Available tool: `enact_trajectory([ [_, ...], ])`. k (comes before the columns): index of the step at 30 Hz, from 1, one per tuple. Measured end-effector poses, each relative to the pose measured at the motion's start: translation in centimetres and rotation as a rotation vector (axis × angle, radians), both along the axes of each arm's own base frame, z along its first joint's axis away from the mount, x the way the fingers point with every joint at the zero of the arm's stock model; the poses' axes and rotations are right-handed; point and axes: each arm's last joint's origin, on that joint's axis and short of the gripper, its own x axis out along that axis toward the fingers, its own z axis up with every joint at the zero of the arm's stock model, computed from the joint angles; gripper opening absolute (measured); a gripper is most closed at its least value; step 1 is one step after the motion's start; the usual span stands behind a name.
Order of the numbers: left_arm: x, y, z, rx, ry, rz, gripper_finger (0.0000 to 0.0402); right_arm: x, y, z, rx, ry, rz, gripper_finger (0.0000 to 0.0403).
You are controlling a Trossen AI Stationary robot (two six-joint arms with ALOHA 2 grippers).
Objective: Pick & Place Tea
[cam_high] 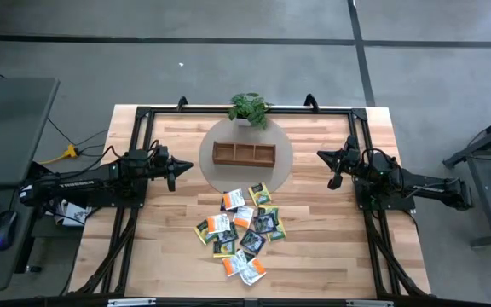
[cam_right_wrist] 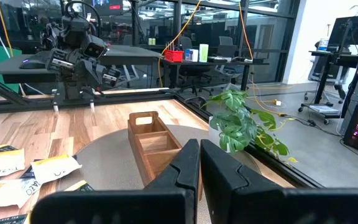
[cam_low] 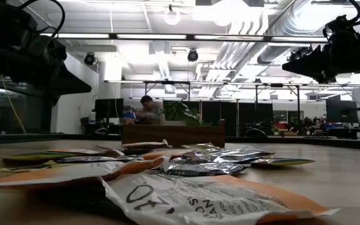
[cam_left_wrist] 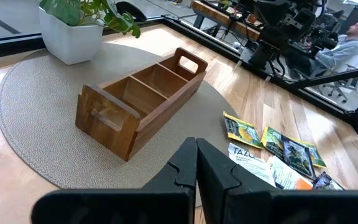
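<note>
Behind the tray (cam_low: 174,133), low view, a seated person (cam_low: 147,109), left gripper (cam_high: 174,167) closed, right gripper (cam_high: 336,168) closed, both empty.

You have a brown wooden tray (cam_high: 244,153) with three compartments and a cut-out handle at each end, lying on a round grey mat (cam_high: 220,175) toward the far side of the butcher-block table (cam_high: 331,247); all three compartments look bare in the left wrist view. Just beyond the tray, at the mat's far rim, a small green plant (cam_high: 249,107) stands upright in a white pot (cam_left_wrist: 72,37), close to the tray but not touching it. Past the tray in the low view, you can make out a person (cam_low: 149,110) seated in the room beyond the table, among desks and monitors.
</note>
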Motion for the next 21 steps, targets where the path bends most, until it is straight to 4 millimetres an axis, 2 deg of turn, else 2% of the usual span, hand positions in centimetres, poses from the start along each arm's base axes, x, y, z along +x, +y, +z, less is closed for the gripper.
enact_trajectory([
  [21, 0.00, 0.03, 0.00, 0.002, 0.000, 0.007, 0.0000, 0.00, 0.00, 0.00, 0.000, 0.000, 0.000, 0.0012],
])
